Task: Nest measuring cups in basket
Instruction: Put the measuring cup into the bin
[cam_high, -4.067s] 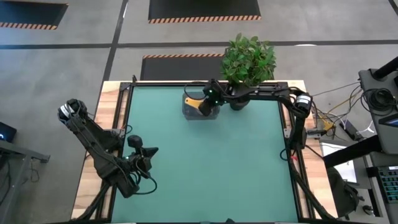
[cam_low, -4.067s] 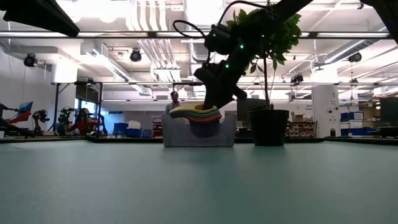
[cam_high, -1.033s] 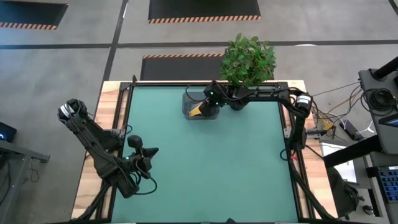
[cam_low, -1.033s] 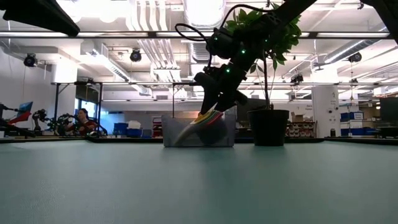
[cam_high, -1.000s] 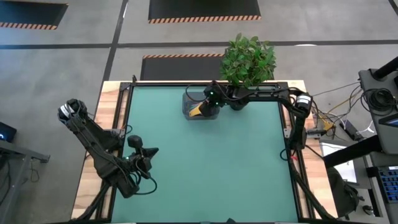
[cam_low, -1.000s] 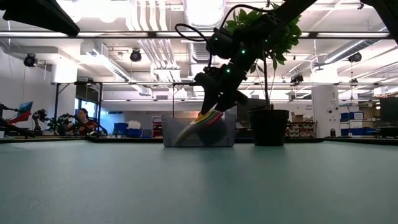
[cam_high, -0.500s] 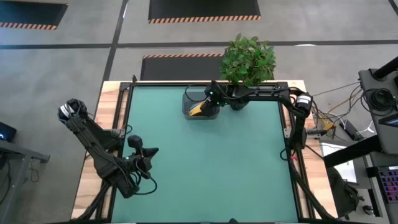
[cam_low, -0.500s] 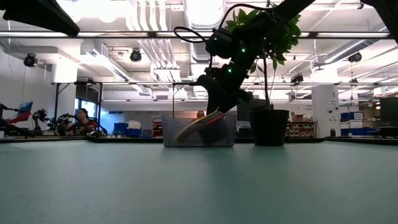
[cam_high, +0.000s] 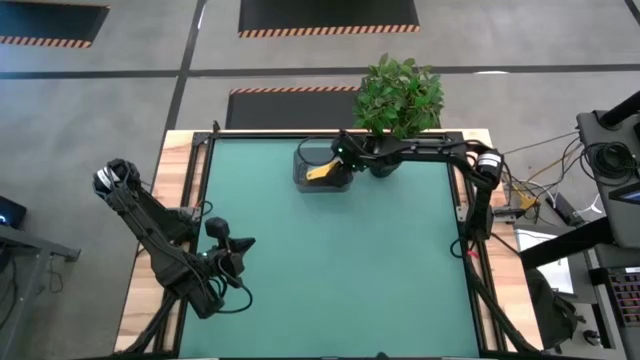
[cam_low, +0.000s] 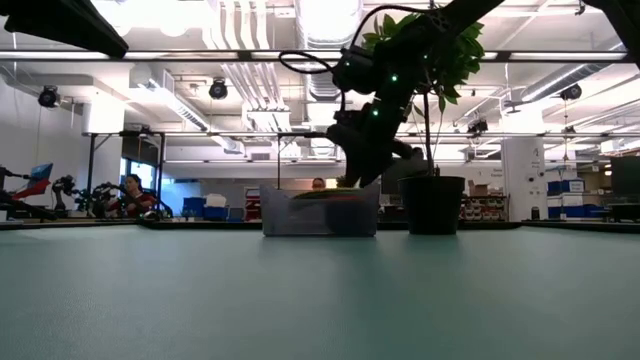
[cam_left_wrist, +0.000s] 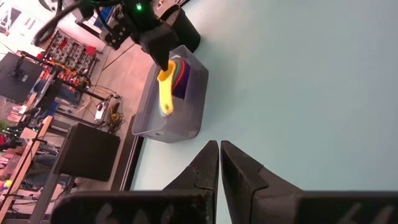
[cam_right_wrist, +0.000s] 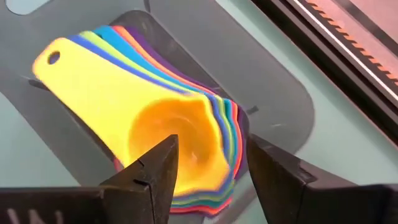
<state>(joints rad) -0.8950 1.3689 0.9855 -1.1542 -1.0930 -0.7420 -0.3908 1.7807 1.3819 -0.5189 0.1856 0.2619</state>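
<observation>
cups: nested stack of colourful plastic measuring cups (cam_right_wrist: 168, 134), yellow on top, sitting in the translucent grey rectangular basket (cam_high: 322, 167) at the table's 12 o'clock | right gripper (cam_right_wrist: 208, 165): right over the stack, jaws apart, gripping nothing | left gripper (cam_left_wrist: 219, 163): down around 8 o'clock, jaws pinched together, empty
</observation>
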